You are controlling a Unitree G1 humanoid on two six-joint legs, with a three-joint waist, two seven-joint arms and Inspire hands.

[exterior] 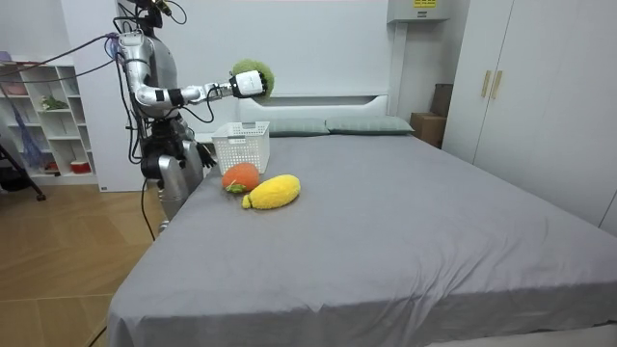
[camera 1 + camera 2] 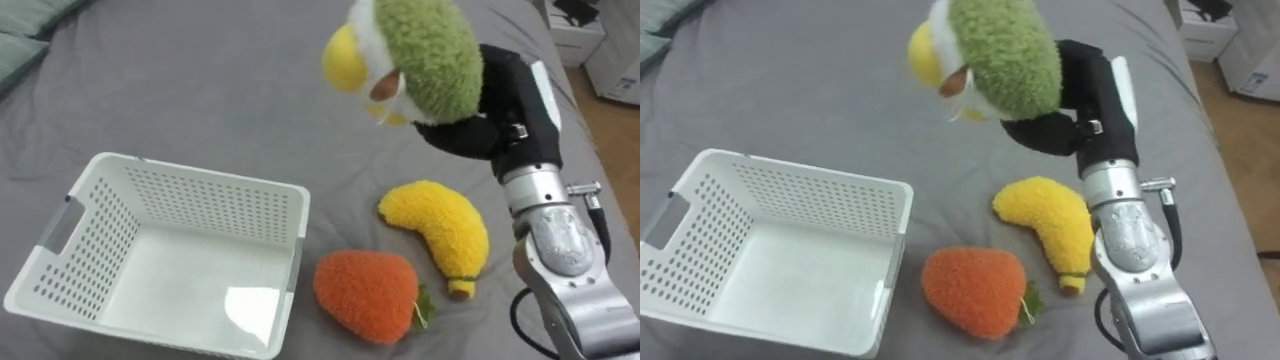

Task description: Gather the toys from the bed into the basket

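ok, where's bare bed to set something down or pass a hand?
Free: bed beyond the basket, up to the pillows; inside the basket. Crowded: right of the basket, orange plush and yellow plush lie close together, right hand holding green plush above.

The robot stands on the wooden plank floor (image 1: 58,260) at the room view's left, at the side of the wide grey-sheeted bed (image 1: 405,241), near its head end. Its right arm is extended level over the mattress. The right hand (image 1: 234,89) holds a round green plush toy (image 1: 254,81) in the air, to the side of the white perforated plastic basket (image 1: 241,147). The basket stands on the sheet near the bed edge. Just in front of it lies a round orange plush toy (image 1: 240,176), close to a yellow banana-shaped plush toy (image 1: 274,191). Two flat grey-green pillows (image 1: 333,126) lie at the white headboard (image 1: 328,101).
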